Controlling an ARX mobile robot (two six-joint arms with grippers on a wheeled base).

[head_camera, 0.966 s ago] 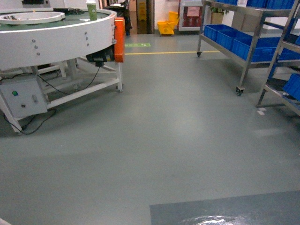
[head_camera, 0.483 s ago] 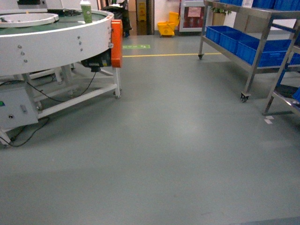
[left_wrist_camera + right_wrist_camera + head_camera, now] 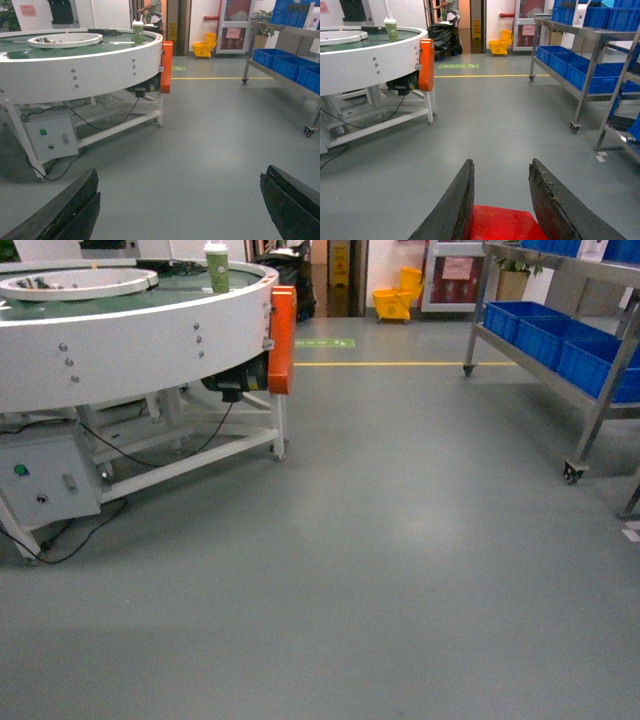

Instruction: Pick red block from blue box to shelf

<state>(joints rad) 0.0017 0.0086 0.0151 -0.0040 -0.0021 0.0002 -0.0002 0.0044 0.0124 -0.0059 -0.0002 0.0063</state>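
Note:
My right gripper (image 3: 502, 162) is shut on the red block (image 3: 502, 224), which shows as a glossy red face low between the two dark fingers, held above the grey floor. Nothing lies between the wide-apart fingers of my open left gripper (image 3: 180, 175). The stainless-steel shelf (image 3: 585, 85) stands ahead on the right, on castors. It also shows at the right edge of the head view as the shelf (image 3: 600, 400) and in the left wrist view as the shelf (image 3: 280, 77). The blue box is out of view. Neither gripper appears in the head view.
A round white conveyor table (image 3: 130, 350) with an orange guard (image 3: 282, 340) and a green cup (image 3: 217, 268) fills the left. Its control box (image 3: 45, 485) and cables trail on the floor. Bright blue crates (image 3: 540, 330) sit on the shelf. A yellow mop bucket (image 3: 398, 302) stands far back.
The head view has moved forward and swung left. The dark floor patch has left the bottom of the view, and the shelf has slid toward the right edge.

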